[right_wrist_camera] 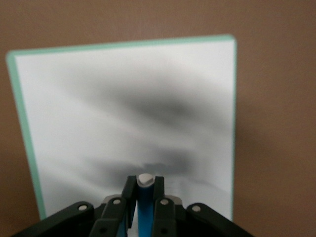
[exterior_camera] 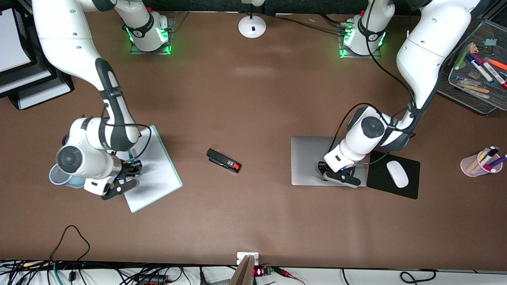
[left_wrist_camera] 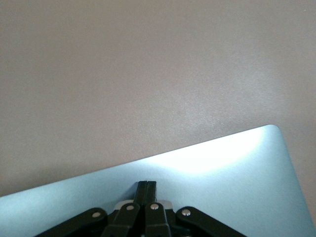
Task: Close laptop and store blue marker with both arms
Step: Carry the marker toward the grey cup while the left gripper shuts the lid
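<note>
The laptop (exterior_camera: 313, 160) lies shut and flat on the bench (exterior_camera: 253, 103) toward the left arm's end, its lid down, just beside the black mouse pad (exterior_camera: 394, 176) that carries a white mouse (exterior_camera: 397, 174). The left hand (exterior_camera: 340, 174) rests on the lid near the edge nearest the front camera, fingers pressed together with nothing between them. The closing step therefore looks complete.

The blue marker (right_wrist_camera: 143, 205) is clamped upright in the right hand (exterior_camera: 128, 174), which hangs over the white board (exterior_camera: 152, 170) toward the right arm's end of the bench. Storing the marker is the step in hand. A light-blue cup (exterior_camera: 59, 176) stands just beside the board, partly hidden under the right arm; it is the likely receptacle. The next move calls for carrying the marker over an opening, keeping it vertical, then releasing.

The front view shows only a sliver of blue at the right hand; the right wrist view confirms the marker, whitish end down, between the fingers. The left wrist view shows the closed fingers (left_wrist_camera: 146, 190) against the lid.
</note>
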`<action>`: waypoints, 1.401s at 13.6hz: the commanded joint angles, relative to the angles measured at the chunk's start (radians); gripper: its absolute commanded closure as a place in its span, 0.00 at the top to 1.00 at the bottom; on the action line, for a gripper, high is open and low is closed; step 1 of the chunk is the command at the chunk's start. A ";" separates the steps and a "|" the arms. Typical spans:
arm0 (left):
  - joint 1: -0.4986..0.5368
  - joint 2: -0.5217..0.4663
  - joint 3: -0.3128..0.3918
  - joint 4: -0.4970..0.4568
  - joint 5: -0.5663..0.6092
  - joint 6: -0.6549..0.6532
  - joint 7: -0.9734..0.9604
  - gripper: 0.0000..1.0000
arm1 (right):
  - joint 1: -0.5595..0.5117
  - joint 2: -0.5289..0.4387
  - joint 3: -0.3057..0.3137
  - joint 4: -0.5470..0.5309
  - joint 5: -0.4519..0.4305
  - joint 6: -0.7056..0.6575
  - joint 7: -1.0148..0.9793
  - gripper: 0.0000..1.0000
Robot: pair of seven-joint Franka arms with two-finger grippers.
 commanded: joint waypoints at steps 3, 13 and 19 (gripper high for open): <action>-0.011 0.017 0.011 0.032 0.033 0.000 0.001 0.00 | -0.023 -0.158 0.003 -0.008 0.020 -0.041 -0.204 0.00; 0.037 -0.244 -0.087 0.037 0.013 -0.504 0.007 0.00 | -0.270 -0.246 0.005 -0.007 0.366 -0.166 -1.107 0.00; 0.302 -0.336 -0.321 0.159 -0.137 -0.956 0.177 0.00 | -0.370 -0.218 0.002 0.030 0.517 -0.292 -1.362 0.00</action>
